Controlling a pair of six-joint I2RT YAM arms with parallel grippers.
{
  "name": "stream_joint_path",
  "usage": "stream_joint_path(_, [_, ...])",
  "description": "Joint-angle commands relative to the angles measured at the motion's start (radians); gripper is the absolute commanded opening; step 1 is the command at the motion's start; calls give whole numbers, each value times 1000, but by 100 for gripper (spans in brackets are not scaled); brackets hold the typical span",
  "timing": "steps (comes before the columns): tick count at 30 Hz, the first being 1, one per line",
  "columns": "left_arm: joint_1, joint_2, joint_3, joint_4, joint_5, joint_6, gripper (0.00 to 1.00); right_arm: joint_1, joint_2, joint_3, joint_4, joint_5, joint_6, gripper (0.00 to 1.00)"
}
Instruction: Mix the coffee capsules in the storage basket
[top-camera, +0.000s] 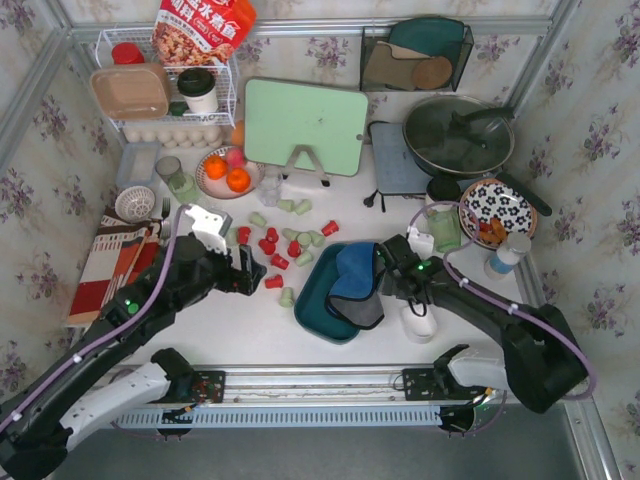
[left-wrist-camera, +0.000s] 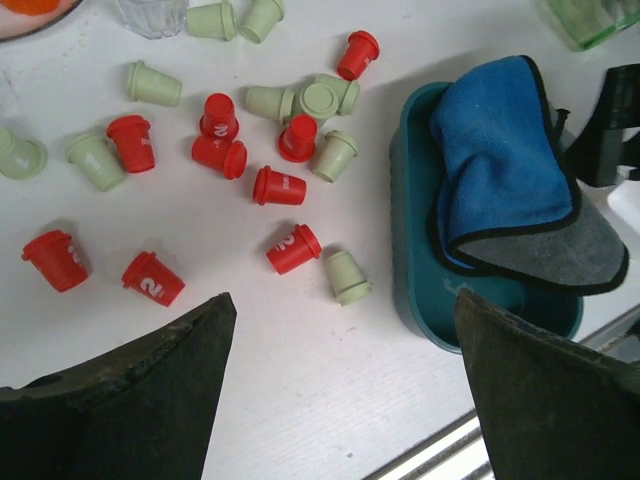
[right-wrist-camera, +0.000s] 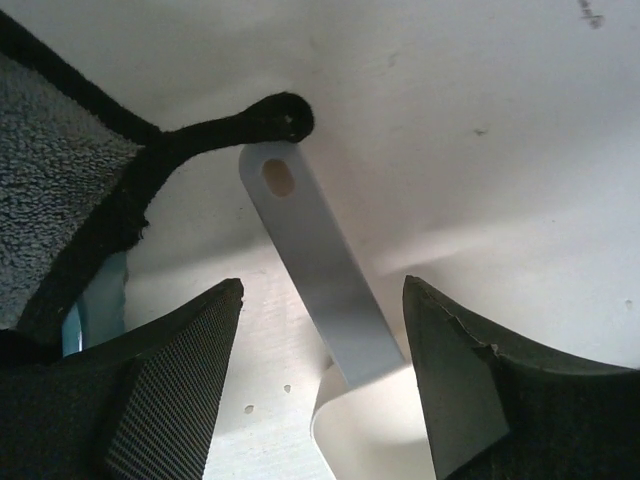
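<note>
Red, green capsules; teal basket

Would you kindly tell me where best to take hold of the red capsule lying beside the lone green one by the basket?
Likely across its tapered body, coming straight down from above: the red capsule lies on its side, rim not upward, and the green capsule sits close beside it.

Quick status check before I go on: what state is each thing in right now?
Basket: holds a folded cloth that overhangs its rim.
Capsules: scattered on the table, some upright, some tipped; none seen in basket.
Left gripper: open, empty.
Right gripper: open, straddling a cup handle.
Pan: covered.
</note>
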Motion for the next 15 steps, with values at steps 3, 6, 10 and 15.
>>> stream_joint_path(3, [-1, -112, -24, 19, 32, -55, 93, -40, 136, 27, 17, -44, -51, 62])
stream_joint_path(6, [-1, -170, -27, 5, 27, -66, 94, -82, 213, 50, -2, -28, -42, 58])
stream_joint_path(10, [0, -261, -49, 12, 21, -88, 95, -108, 263, 69, -5, -2, -46, 31])
stream_joint_path(15, [-1, -325, -62, 4, -22, -102, 95, -109, 234, 74, -46, 45, -2, 1])
